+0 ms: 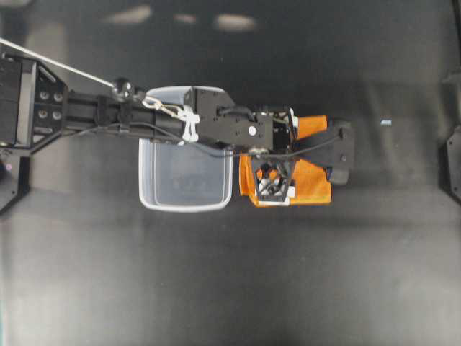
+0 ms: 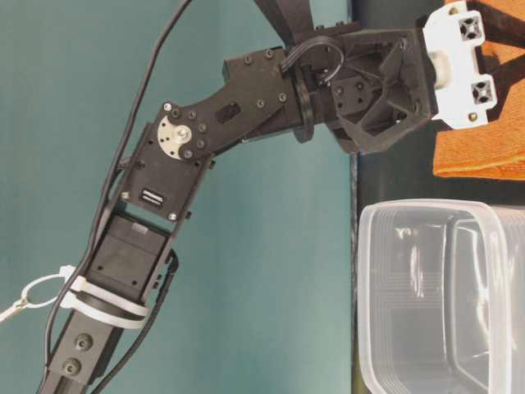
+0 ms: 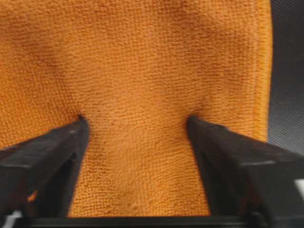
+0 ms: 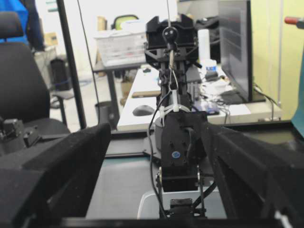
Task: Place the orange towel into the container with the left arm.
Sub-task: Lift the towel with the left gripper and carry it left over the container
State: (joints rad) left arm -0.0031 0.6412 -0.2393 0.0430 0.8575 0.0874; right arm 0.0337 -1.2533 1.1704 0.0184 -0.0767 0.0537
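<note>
The orange towel [image 1: 310, 189] lies flat on the black table just right of the clear container [image 1: 151, 189]. The left arm reaches from the left over the container. Its gripper [image 1: 336, 153] points down onto the towel. In the left wrist view the towel [image 3: 142, 61] fills the frame, and the left gripper [image 3: 135, 121] has its jaws spread wide, with the fingertips [image 3: 80, 124] pressed into the cloth. The container is empty. In the table-level view the towel [image 2: 484, 148] and container [image 2: 410, 295] lie side by side. My right gripper [image 4: 156, 142] is open and empty, facing the left arm.
The right arm's base [image 1: 454, 166] sits at the far right edge of the table. A small pale scrap [image 1: 386, 122] lies right of the towel. The left arm's base [image 1: 21, 101] is at the left edge. A white cable [image 1: 57, 65] runs to the arm.
</note>
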